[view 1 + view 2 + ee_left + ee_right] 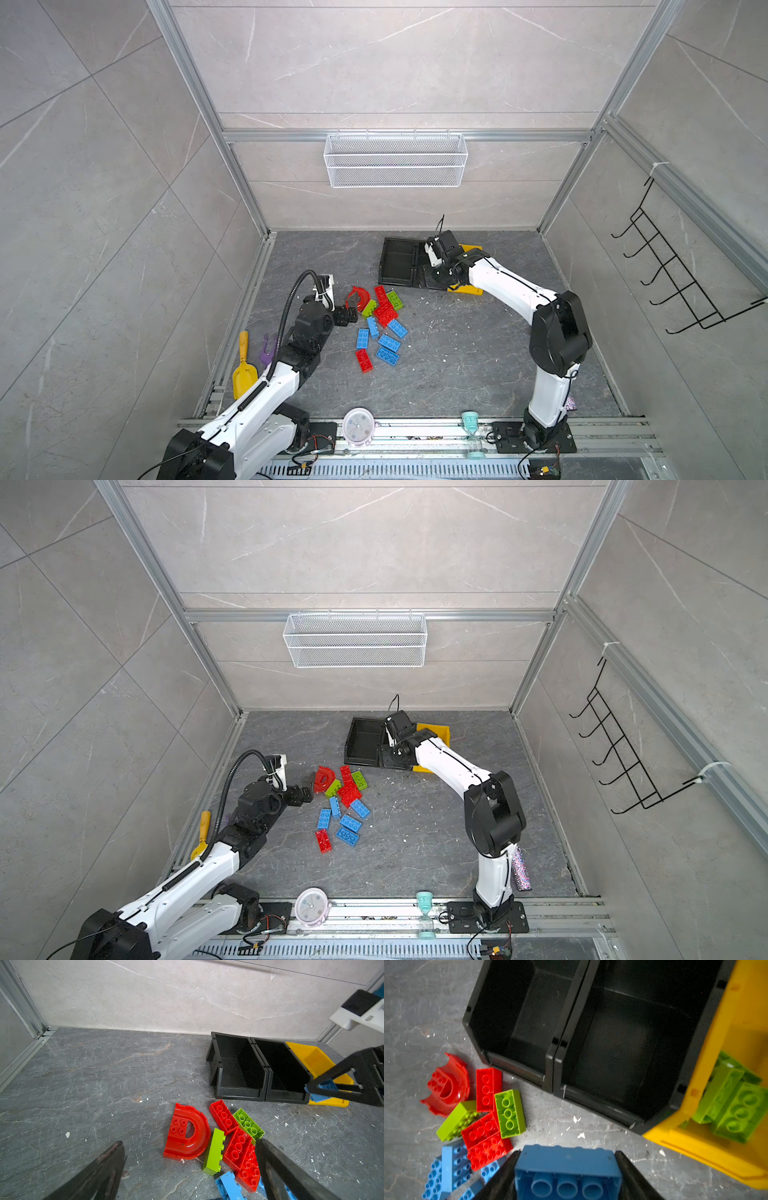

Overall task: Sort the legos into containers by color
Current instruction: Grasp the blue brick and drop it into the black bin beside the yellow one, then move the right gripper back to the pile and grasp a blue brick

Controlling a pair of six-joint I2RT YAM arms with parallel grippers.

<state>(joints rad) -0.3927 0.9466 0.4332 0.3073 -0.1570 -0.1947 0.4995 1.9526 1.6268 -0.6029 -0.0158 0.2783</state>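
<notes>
**Legos (384, 313): blue brick in hand, bound for a black bin**

My right gripper (567, 1154) is clamped on a blue brick (568, 1169), one finger on each short end, with the hollow underside facing my wrist camera. It hangs above the table (550, 1118), just in front of the bins' low front lips, near where the middle black bin (623, 1053) meets the yellow bin (737, 1012). The yellow bin already holds lime bricks (737, 1105). Both the middle black bin and the far black bin (519, 1012) look empty, so I judge that blue should go in the middle one, which is closest.

To do this well, I should carry the brick over the front lip and clear of the yellow rim. I should part my fingers only once it is well inside the black walls and low enough that it won't bounce out. The bins stand touching, so drifting sideways risks dropping blue in with the lime.

My left gripper (348, 314) is spread wide and holds nothing. It hovers just beside the red arch piece (200, 1126) at the edge of the loose pile of red, lime and blue bricks. That arch looks awkward to pinch, and a flat brick beside it would be easier.
</notes>
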